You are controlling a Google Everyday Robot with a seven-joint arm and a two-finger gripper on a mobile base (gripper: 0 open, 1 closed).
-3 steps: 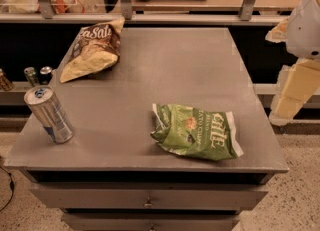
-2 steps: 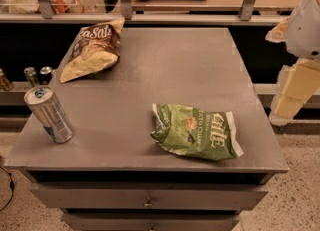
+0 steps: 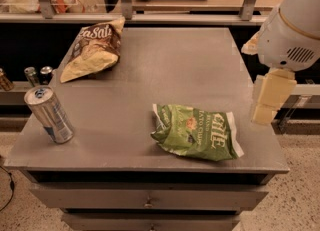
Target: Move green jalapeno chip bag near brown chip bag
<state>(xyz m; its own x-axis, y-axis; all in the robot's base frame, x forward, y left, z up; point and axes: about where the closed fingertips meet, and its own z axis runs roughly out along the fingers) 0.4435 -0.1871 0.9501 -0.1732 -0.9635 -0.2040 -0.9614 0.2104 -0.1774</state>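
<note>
— Where's the gripper (image 3: 269, 99)?
— It hangs off the right edge of the table (image 3: 175, 70). It is released.
— Progress?
— None yet, I judge. The green jalapeno chip bag (image 3: 197, 132) lies front right, untouched, well apart from the brown chip bag (image 3: 95, 47) at back left.

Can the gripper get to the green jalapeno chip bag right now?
Probably yes. The gripper hangs past the right edge of the table, close to the green jalapeno chip bag, which lies uncovered near the front; nothing stands between them.
</note>
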